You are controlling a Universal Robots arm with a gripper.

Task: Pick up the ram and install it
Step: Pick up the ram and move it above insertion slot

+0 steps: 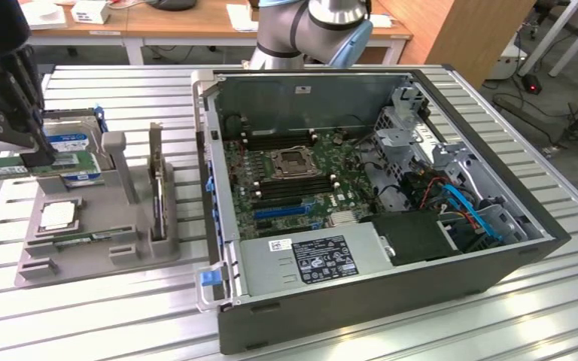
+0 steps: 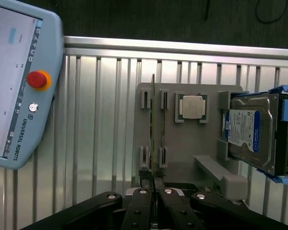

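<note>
Black gripper (image 2: 154,186) on thin green ram (image 2: 153,120)

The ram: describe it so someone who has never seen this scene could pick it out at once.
Beside the open computer case sits a grey parts holder. Above it, the gripper is shut on the ram, a thin green board seen edge-on in the wrist view. Unlike the boxy silver-and-blue hard drive, it is a slim stick.
</note>
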